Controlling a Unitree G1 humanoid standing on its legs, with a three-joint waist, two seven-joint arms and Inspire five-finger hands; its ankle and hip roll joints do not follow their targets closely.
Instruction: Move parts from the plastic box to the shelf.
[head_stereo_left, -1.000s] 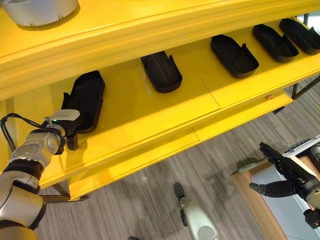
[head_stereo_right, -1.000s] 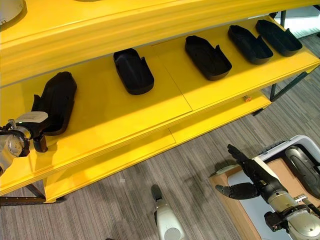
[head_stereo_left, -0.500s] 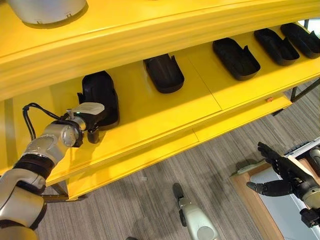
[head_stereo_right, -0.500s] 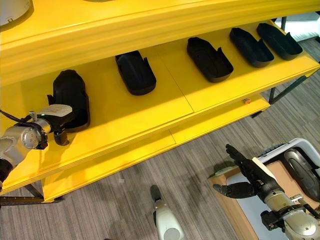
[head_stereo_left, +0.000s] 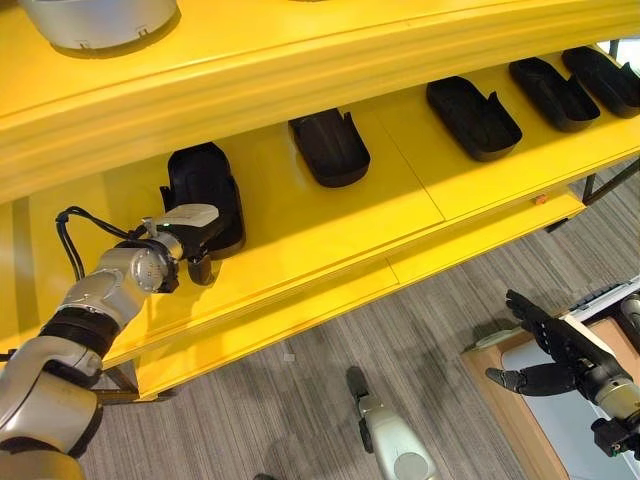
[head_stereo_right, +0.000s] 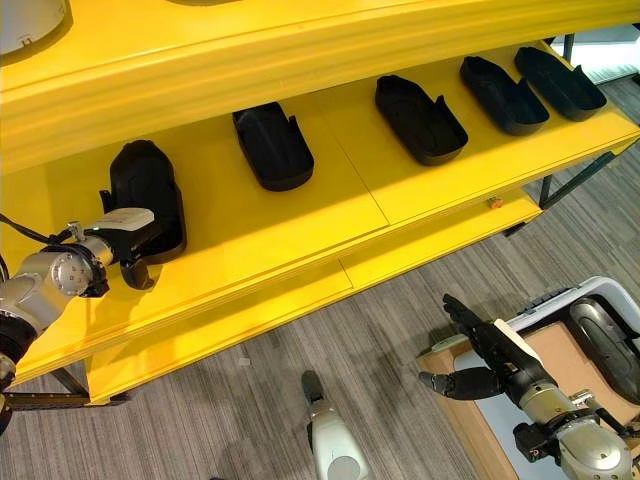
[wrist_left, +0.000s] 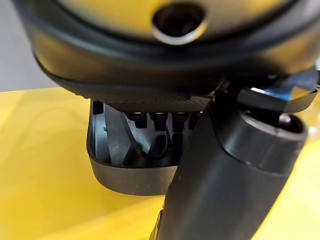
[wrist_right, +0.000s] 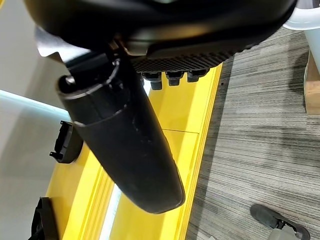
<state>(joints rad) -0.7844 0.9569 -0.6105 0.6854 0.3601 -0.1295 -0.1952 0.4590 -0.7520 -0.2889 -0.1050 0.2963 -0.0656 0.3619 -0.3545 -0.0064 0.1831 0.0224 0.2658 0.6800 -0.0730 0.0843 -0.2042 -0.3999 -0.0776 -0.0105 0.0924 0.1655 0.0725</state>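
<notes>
No text or labels (none legible) can be read.

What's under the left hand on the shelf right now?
The left hand sits over the near end of a black part on the yellow shelf. That end and the fingers' grip are hidden.

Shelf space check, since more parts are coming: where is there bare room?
Widest bare patch: between the second part and third part. A narrower one lies between the leftmost part, at the left robot hand, and the second. The right end is crowded.
</notes>
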